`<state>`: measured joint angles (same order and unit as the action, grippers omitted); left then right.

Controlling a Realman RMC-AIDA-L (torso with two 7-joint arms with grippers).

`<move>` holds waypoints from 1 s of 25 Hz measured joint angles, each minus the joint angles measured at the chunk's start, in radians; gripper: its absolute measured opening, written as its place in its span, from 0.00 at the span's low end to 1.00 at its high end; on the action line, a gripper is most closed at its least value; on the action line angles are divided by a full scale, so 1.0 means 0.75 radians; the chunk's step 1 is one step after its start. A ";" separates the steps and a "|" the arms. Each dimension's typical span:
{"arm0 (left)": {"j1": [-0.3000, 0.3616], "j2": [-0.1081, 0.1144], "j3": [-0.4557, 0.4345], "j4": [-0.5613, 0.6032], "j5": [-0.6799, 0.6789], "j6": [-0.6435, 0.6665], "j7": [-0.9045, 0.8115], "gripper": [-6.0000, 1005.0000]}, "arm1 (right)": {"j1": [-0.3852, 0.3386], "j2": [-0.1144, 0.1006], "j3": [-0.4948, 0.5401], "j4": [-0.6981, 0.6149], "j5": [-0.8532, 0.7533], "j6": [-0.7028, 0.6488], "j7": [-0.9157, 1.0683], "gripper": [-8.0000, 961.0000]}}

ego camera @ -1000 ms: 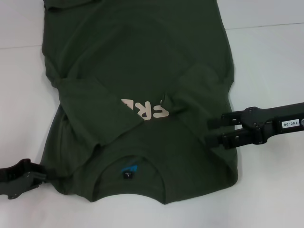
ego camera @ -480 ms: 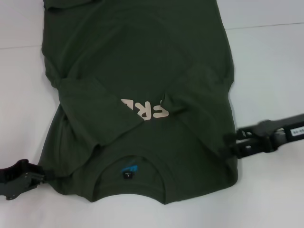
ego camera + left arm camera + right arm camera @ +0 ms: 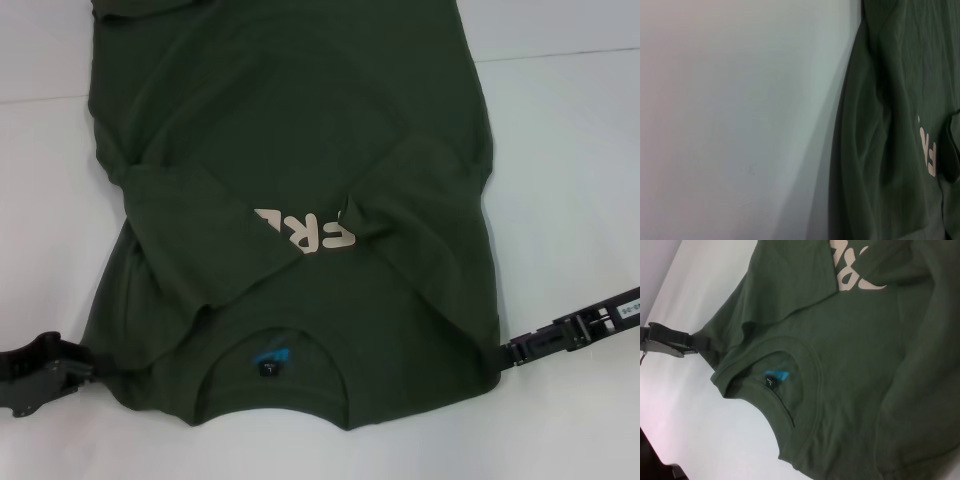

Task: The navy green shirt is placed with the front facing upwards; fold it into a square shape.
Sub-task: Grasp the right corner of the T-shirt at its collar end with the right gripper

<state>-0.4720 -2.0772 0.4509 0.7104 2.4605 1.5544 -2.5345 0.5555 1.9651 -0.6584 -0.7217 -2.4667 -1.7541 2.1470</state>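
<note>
While spread on table (image 3: 560,130): navy green shirt (image 3: 300,150) fills frame centre, collar low
Open room: white margins both sides
Left gripper (image 3: 88,368): lower left, clamping shirt's corner
Right gripper (image 3: 505,355): dropped from mid-right to hem, grip state unclear

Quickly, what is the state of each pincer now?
Left pincer: at the shirt shoulder edge; holding cloth.
Right pincer: at the opposite shoulder edge; cannot be told.

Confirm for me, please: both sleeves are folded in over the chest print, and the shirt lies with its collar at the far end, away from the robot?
Not quite. The head view shows the navy green shirt with its collar at the near end, toward the robot; the blue label sits there. The sleeves are indeed folded in over the print.
</note>
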 joint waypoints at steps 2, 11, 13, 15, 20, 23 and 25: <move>0.000 0.000 0.000 0.003 -0.001 0.001 0.000 0.03 | 0.010 0.004 -0.008 0.013 -0.001 0.014 0.000 0.96; 0.002 0.000 0.000 0.008 -0.003 0.005 0.001 0.03 | 0.032 0.002 -0.048 0.030 -0.029 0.047 0.048 0.96; 0.001 0.000 0.000 0.008 -0.003 0.005 0.001 0.03 | 0.032 -0.007 -0.049 0.027 -0.052 0.053 0.071 0.96; 0.001 0.000 0.000 0.008 -0.003 0.004 0.001 0.03 | 0.032 -0.013 -0.043 0.023 -0.068 0.055 0.083 0.96; 0.001 0.000 0.000 0.008 -0.003 0.001 0.001 0.03 | 0.030 -0.014 -0.035 0.038 -0.069 0.085 0.091 0.96; 0.001 0.000 0.000 0.008 -0.002 0.001 0.000 0.03 | 0.035 -0.010 -0.041 0.057 -0.071 0.100 0.091 0.96; 0.003 0.000 0.000 0.008 0.001 0.002 0.000 0.03 | 0.040 -0.009 -0.047 0.074 -0.073 0.107 0.091 0.96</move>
<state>-0.4701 -2.0769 0.4510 0.7165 2.4610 1.5558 -2.5343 0.5856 1.9586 -0.6937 -0.6663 -2.5215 -1.6740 2.2150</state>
